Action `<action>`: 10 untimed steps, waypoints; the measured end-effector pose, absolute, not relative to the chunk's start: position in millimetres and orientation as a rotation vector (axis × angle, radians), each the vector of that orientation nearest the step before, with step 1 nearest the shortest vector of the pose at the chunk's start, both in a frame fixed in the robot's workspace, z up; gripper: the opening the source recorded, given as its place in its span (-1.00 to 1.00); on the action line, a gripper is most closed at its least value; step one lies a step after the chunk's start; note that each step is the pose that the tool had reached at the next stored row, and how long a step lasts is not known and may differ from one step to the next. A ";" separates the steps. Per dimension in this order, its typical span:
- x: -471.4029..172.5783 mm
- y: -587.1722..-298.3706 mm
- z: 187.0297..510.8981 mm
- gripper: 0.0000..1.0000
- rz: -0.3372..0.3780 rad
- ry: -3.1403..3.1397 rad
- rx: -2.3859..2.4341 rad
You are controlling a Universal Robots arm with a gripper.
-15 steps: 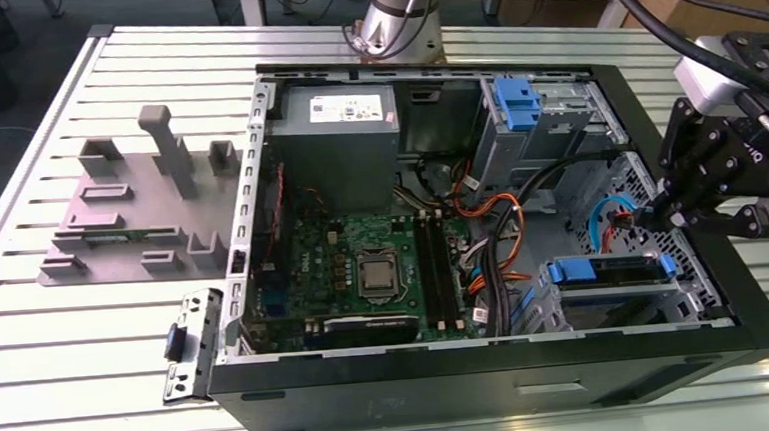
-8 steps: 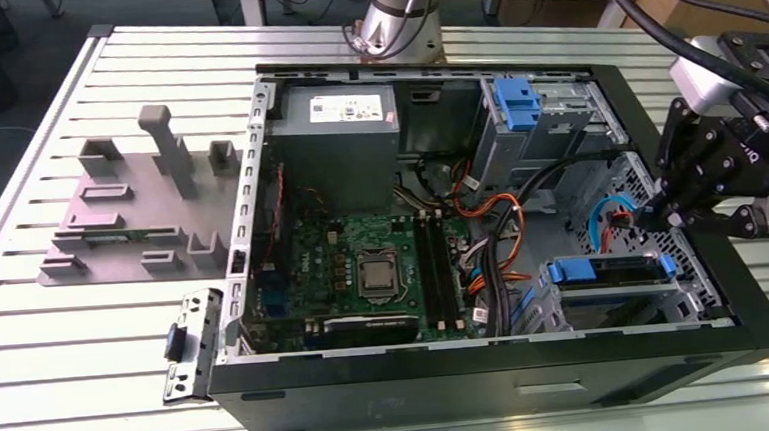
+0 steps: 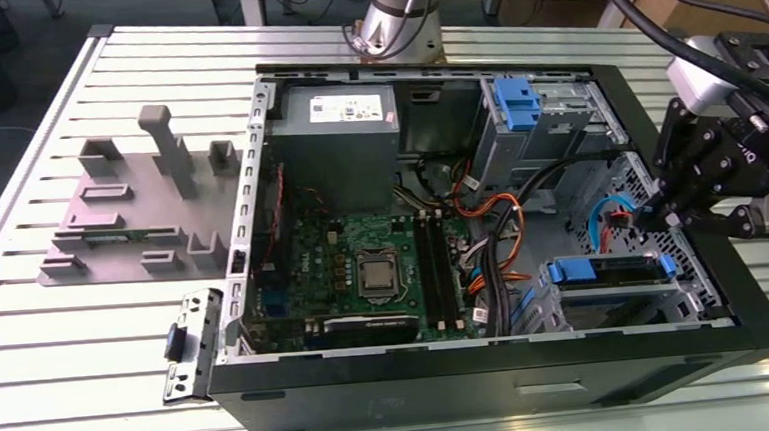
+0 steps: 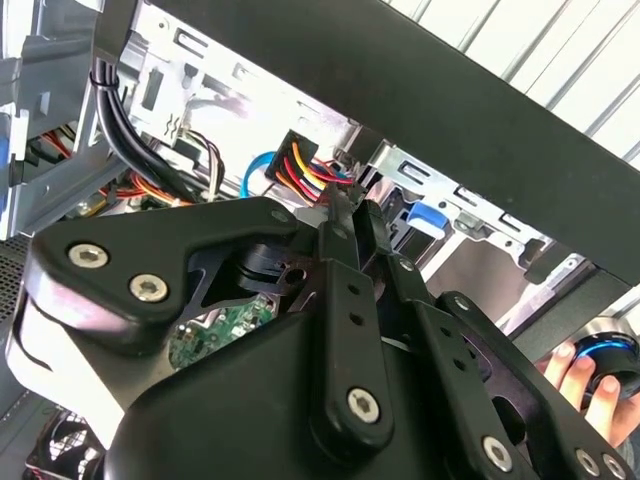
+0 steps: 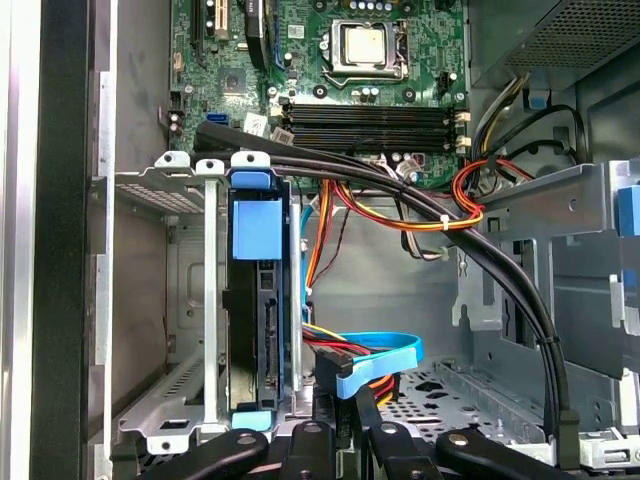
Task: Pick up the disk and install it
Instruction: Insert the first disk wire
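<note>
You have one disk point(image 3: 608, 270) seated in the drive cage point(image 5: 190, 300) of the open computer case point(image 3: 710, 296). Your one gripper point(image 3: 655, 215) hangs just above it, fingers closed on a cable.

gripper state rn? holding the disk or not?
Gripper: closed on a cable, inside the case by the cables. The disk sits in its bay, apart from the gripper.
</note>
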State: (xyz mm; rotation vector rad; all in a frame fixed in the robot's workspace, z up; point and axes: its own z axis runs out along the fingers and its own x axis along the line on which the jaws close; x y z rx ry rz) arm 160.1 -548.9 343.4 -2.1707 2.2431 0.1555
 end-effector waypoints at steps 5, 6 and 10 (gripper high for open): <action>158.7 -549.0 343.4 -0.62 0.155 2.243 -2.171; 158.4 -549.0 343.4 -0.62 0.155 2.243 -2.171; 157.4 -549.1 343.4 -0.62 0.156 2.243 -2.171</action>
